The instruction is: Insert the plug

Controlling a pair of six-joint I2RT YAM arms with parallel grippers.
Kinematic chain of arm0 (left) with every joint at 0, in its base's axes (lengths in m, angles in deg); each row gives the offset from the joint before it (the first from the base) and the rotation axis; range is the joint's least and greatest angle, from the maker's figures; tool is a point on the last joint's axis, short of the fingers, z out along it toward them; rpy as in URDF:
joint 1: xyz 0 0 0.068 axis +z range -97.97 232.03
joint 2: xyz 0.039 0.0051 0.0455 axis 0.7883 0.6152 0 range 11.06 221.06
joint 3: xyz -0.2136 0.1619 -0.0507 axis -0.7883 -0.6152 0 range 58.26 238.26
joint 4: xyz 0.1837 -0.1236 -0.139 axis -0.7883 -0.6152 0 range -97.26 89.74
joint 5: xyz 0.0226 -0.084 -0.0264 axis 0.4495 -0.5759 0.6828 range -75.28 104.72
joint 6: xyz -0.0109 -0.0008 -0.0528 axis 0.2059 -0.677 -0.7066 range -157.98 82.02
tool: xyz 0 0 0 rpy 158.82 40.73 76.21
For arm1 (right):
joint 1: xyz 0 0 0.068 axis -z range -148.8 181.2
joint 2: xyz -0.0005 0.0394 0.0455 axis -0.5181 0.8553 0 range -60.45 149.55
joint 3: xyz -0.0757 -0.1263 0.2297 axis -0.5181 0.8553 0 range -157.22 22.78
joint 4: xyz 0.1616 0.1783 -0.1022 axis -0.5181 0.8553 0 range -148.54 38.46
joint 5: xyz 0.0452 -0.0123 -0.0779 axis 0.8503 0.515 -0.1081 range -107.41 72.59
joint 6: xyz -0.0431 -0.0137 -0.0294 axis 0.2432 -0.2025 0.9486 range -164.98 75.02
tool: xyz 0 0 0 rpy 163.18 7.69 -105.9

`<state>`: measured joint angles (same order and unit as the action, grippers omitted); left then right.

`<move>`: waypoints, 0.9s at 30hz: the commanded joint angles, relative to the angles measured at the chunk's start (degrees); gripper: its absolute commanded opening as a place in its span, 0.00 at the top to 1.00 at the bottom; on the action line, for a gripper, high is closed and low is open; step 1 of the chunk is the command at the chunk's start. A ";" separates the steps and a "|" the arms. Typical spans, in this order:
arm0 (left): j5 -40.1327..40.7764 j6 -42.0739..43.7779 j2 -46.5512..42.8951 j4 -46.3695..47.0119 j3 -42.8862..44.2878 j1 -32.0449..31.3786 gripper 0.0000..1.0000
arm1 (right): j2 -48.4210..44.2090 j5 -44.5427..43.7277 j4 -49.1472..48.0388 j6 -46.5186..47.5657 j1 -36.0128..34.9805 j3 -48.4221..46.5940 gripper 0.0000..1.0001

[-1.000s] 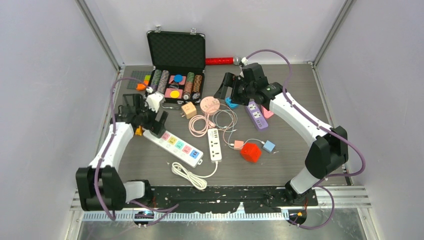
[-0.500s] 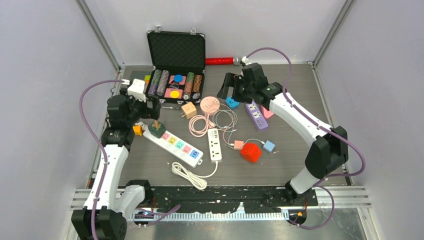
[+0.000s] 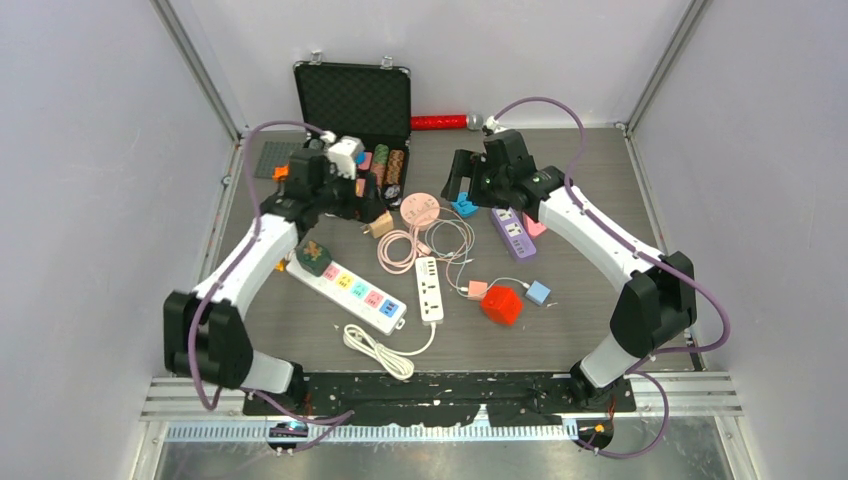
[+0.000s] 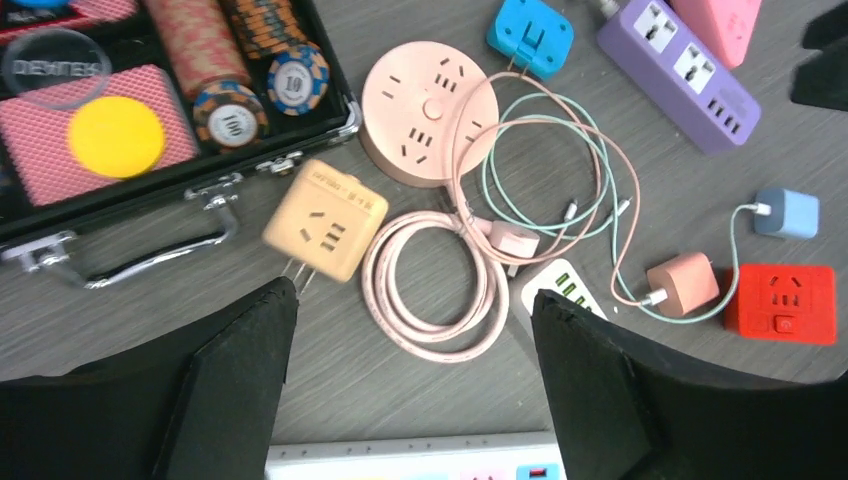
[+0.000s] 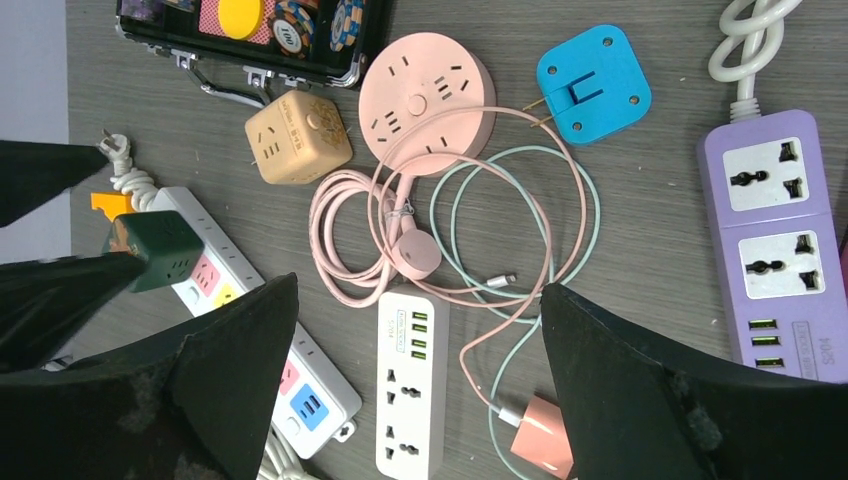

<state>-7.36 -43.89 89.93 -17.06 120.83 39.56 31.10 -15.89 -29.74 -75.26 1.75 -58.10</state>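
A dark green plug point(image 3: 314, 257) stands on the left end of the long white power strip with coloured sockets point(image 3: 352, 290). It also shows in the right wrist view point(image 5: 155, 250). My left gripper point(image 3: 366, 198) is open and empty. It hovers by the front of the chip case, above the yellow cube adapter point(image 4: 325, 220) and the pink cable coil point(image 4: 435, 290). In its wrist view the left gripper point(image 4: 415, 295) has its jaws wide apart. My right gripper point(image 3: 461, 188) is open and empty above the cables; its wrist view point(image 5: 420, 285) looks down on a short white strip point(image 5: 412, 395).
An open black case of poker chips point(image 3: 350, 130) stands at the back. A round pink socket point(image 3: 420, 211), a blue adapter point(image 3: 463, 206), a purple strip point(image 3: 512, 230), a red cube point(image 3: 502, 304), small pink and blue chargers and a coiled white cord point(image 3: 378, 350) lie around.
My left gripper has let go of the green plug, left it standing on the white strip, and swung back and right towards the chip case. The right arm has hardly moved.
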 commanded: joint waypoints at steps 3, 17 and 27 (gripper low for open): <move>9.99 5.38 14.07 -9.37 12.01 -5.44 0.17 | -1.90 -1.26 -0.59 0.37 -0.17 1.11 0.05; 10.98 14.60 33.86 -28.39 33.07 -5.72 0.19 | -3.15 -3.39 0.31 -0.35 -0.09 3.05 0.05; 9.49 15.54 40.20 -30.64 37.05 -5.86 0.20 | -2.29 -3.26 0.95 -1.19 -0.07 2.41 0.05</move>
<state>3.57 -28.92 128.97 -45.98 154.57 33.77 30.88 -18.16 -28.91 -75.51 1.75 -54.67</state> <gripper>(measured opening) 0.822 0.950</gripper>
